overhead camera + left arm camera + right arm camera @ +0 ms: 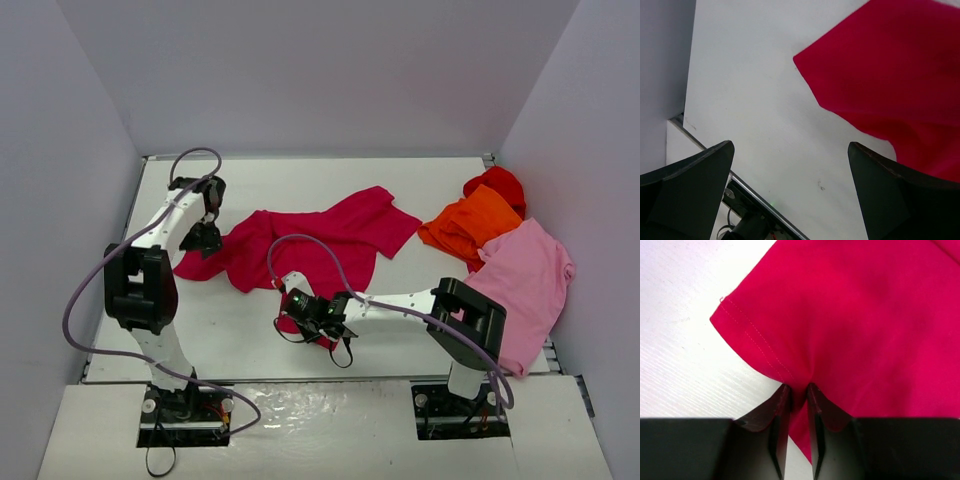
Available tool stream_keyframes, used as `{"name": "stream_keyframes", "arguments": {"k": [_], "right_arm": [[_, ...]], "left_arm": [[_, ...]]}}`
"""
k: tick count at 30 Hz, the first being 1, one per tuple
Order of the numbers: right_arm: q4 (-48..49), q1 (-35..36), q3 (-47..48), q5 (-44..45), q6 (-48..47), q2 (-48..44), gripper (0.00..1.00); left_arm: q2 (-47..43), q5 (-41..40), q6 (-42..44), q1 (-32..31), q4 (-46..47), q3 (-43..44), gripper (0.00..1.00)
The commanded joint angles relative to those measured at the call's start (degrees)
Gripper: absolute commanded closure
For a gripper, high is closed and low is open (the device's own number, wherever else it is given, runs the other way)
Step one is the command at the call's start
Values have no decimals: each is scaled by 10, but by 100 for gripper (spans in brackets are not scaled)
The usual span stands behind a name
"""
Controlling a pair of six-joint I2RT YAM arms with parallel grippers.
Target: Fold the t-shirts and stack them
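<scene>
The crimson t-shirt lies spread and crumpled across the middle of the table. My right gripper is shut on its near hem, pinching a fold of the crimson cloth between the fingertips. My left gripper is open and empty, hovering just above the table at the shirt's left edge; the cloth shows at the upper right of the left wrist view. An orange t-shirt, a light pink t-shirt and a bright red t-shirt lie piled at the right.
Grey walls close in the table on the left, back and right. The table's near edge with its metal rail shows at the lower left of the left wrist view. The right arm's cable loops over the crimson shirt.
</scene>
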Motion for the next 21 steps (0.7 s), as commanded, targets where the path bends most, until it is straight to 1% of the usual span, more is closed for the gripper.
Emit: {"name": "stream_keyframes", "arguments": {"k": [1,2,4,7,10,12,14,19,21], "right_arm": [[-71,-1,-44,-5,17,14,87],[-70,-1,-45,-3,17,13,87],[-69,-1,-48,-2,16,6,86],[-69,-1,-51,1,16,0,84],[-68,-1,-51,-1,16,-2,84],[-65,-1,-50,-6,17,-3,84],[-63,-1,-48,-10,17,-3,84],[-63,-1,-41,-14,18,-5,84],[-63,-1,-39,-15,21,-6,84]], "left_arm": [[35,-67,1,13,-43,66,3],[40,-71,2,15,-44,66,3],[45,-51,14,24,-34,56,3],[36,26,30,62,6,16,4],[27,59,39,80,24,-13,4],[24,82,52,108,30,-20,4],[24,106,65,122,40,-28,5],[29,165,78,147,66,-35,9],[38,175,80,152,69,-28,10]]}}
